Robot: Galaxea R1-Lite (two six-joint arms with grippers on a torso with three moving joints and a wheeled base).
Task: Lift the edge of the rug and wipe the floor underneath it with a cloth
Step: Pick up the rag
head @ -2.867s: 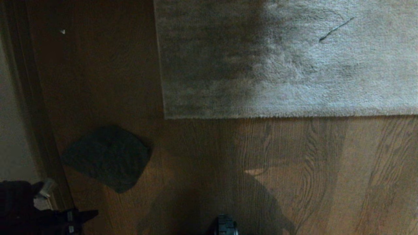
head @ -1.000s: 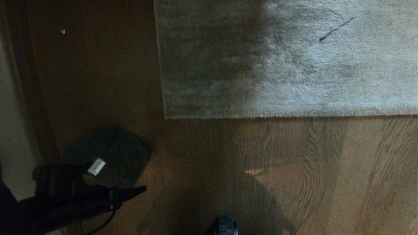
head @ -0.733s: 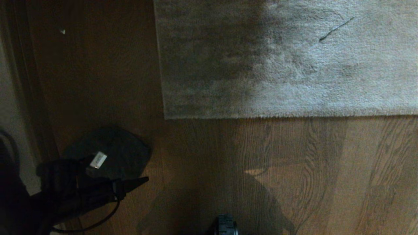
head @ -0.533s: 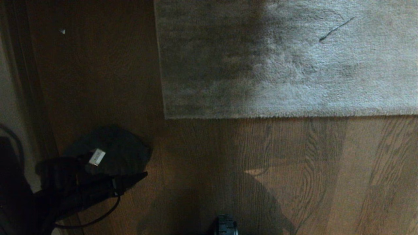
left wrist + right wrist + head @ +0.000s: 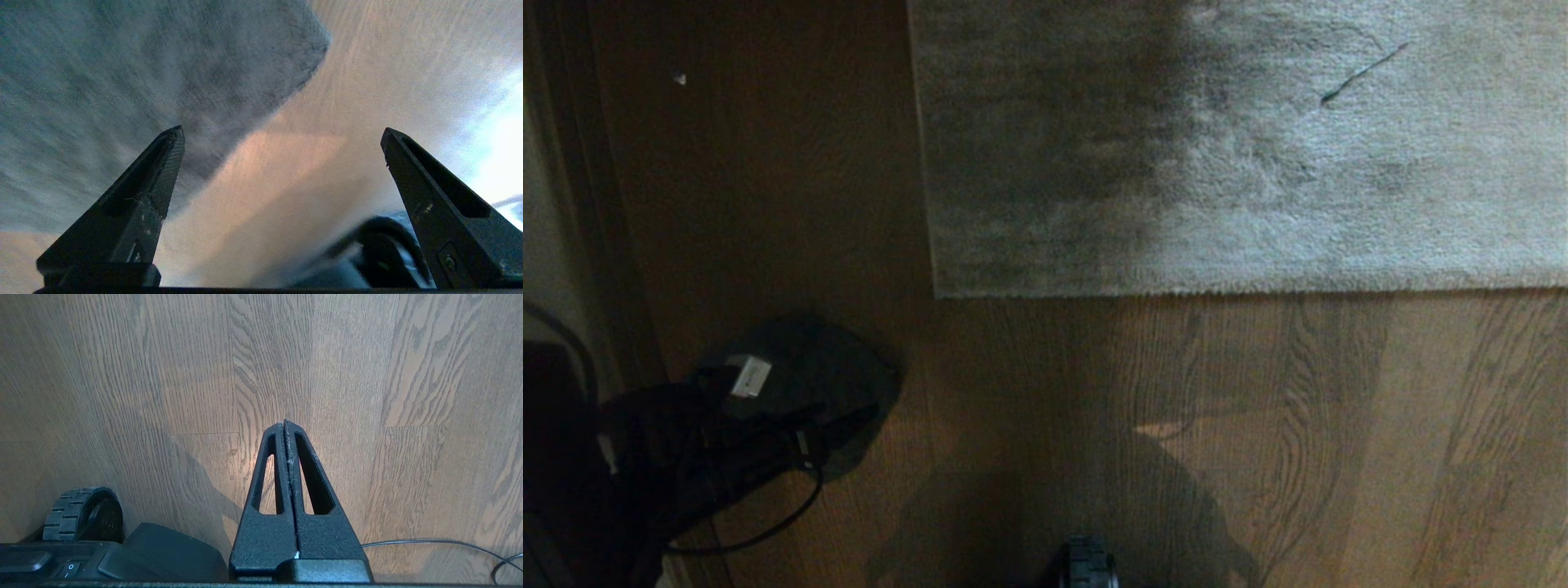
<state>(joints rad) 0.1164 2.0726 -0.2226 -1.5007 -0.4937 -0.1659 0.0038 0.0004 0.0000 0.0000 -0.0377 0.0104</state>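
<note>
Light grey short-pile rug (image 5: 1241, 155) flat on brown wood-plank floor (image 5: 1258, 425), far right. Small dark grey cloth (image 5: 841, 367) near left, under wide-open left gripper (image 5: 282, 134). Right gripper (image 5: 284, 424) closed, parked above floor.

The head camera looks steeply down on the floor (image 5: 1258, 425) and the rug (image 5: 1241, 147); the left wrist camera sits close above the cloth (image 5: 163, 73), seen also from the head (image 5: 841, 376); the right wrist camera faces bare floor (image 5: 122, 375), close above it.
</note>
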